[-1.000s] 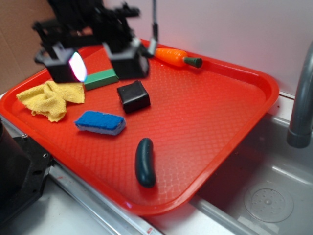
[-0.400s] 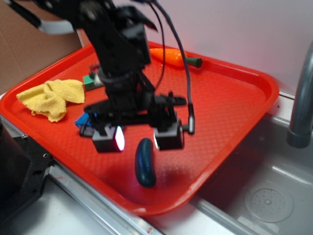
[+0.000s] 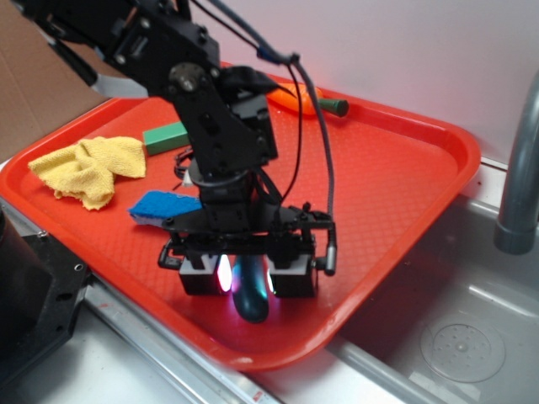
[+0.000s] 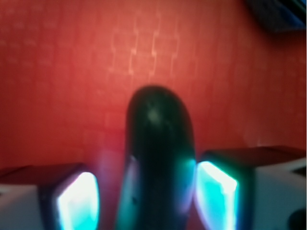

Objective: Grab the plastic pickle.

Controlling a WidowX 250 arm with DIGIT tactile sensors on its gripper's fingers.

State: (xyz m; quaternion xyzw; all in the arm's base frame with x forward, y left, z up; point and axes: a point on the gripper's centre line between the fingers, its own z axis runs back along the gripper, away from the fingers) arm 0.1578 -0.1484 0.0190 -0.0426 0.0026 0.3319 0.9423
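The plastic pickle (image 3: 252, 301) is dark green and lies near the front edge of the red tray (image 3: 404, 168). My gripper (image 3: 247, 282) is down over it, one finger on each side. In the wrist view the pickle (image 4: 160, 143) runs up the middle between the two glowing pads (image 4: 76, 201). A gap shows between the left pad and the pickle, and the right pad is very close to it. The gripper is open, and the pickle still rests on the tray.
A blue sponge (image 3: 164, 206), a yellow cloth (image 3: 84, 168) and a light green block (image 3: 164, 135) lie on the tray's left side. An orange carrot (image 3: 290, 97) is at the back. A steel sink (image 3: 455, 337) and faucet (image 3: 522, 168) are to the right.
The gripper dropped down around the pickle, and its fingers have closed in toward it. The pickle has not moved.
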